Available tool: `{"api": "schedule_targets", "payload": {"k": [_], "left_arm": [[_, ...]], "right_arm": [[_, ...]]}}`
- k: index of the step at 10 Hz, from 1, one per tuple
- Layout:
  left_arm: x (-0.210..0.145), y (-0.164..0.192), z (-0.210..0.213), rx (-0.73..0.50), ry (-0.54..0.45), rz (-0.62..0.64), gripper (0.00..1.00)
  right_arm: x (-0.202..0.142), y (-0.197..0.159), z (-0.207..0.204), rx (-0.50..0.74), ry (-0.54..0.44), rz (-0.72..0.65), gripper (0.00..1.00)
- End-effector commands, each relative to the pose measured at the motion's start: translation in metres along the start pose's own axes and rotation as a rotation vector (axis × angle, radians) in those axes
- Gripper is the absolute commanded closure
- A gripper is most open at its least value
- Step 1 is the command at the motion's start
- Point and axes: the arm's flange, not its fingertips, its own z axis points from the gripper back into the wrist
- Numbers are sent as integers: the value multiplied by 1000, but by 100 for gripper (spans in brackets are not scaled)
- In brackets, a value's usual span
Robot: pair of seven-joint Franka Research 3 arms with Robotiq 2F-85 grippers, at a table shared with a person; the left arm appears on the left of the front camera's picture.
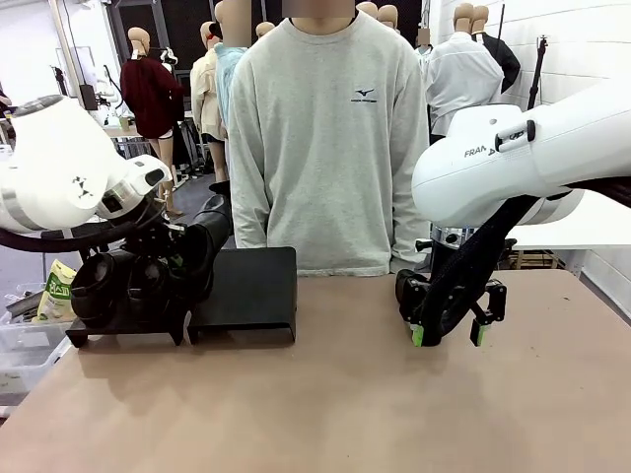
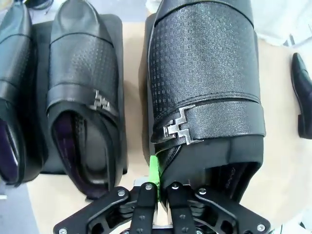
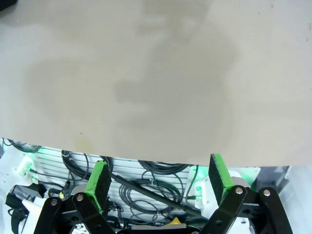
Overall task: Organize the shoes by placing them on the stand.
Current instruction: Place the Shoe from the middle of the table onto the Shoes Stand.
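My left gripper (image 1: 189, 258) is shut on the heel rim of a black textured shoe (image 2: 204, 83) with a metal buckle. It holds that shoe over the right black stand (image 1: 251, 296). In the left wrist view the gripper (image 2: 157, 171) pinches the rim beside one green pad (image 2: 154, 168). Two matching shoes (image 1: 99, 286) (image 1: 148, 281) sit side by side on the left stand (image 1: 123, 333), also seen as shoes (image 2: 83, 92) (image 2: 14, 97). Another dark shoe (image 2: 302, 97) lies on the table at the far right of the left wrist view. My right gripper (image 1: 449, 333) hangs open well above the table, with nothing between its pads (image 3: 100, 183).
A person in a grey sweatshirt (image 1: 325, 148) stands at the table's far side, right behind the stands. The brown tabletop (image 1: 325, 404) stretches bare in front. In the right wrist view the table edge (image 3: 146, 160) crosses the frame, with cables below it.
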Motion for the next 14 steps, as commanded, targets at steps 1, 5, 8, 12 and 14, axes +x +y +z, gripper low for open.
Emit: {"api": "schedule_targets", "payload": {"k": [1,5,8,12,14], "left_arm": [[20,-4,-15,12,-29,-33,100],[27,3,-49,34,-6,8,100],[24,0,-61,23,18,34,100],[18,-18,-59,16,37,72,100],[17,-20,-63,32,59,81,100]], "right_arm": [[2,3,2,0,0,-17,0],[2,3,2,0,0,-17,0],[2,3,2,0,0,-17,0],[2,3,2,0,0,-17,0],[2,3,2,0,0,-17,0]]}}
